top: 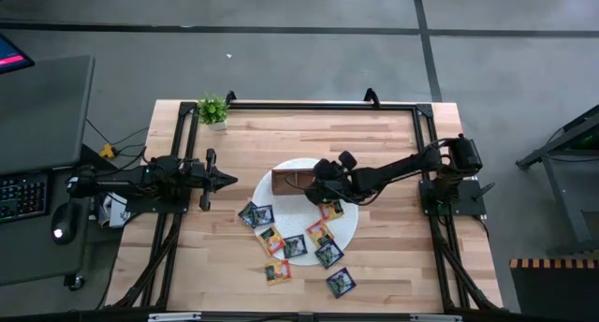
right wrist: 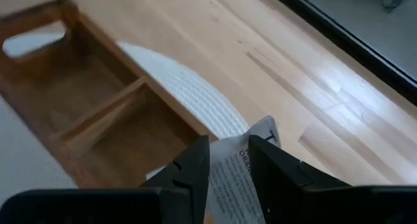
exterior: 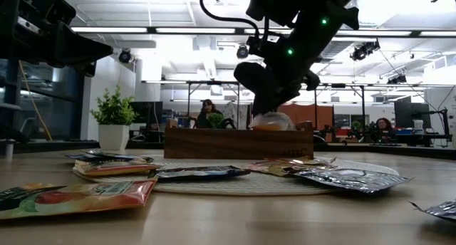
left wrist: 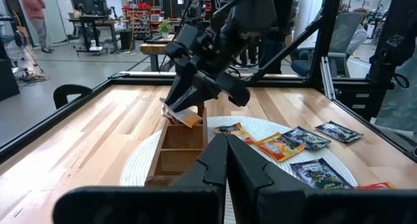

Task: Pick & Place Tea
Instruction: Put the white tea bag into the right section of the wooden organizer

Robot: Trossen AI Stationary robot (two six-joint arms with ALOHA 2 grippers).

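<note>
You're mid-drop: right pincer (right wrist: pixel 228 160) hangs over the wooden box (right wrist: pixel 85 113), jaws parting around a white-and-orange tea bag (right wrist: pixel 234 178) between them. Next, let it fall into the compartment just below. Left pincer (left wrist: pixel 227 160) waits, closed.

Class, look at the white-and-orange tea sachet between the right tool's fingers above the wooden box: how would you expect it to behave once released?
The sachet looks thin and flat, so probably light and slightly floppy. Its glossy wrapper may slide down into the box rather than roll.
</note>
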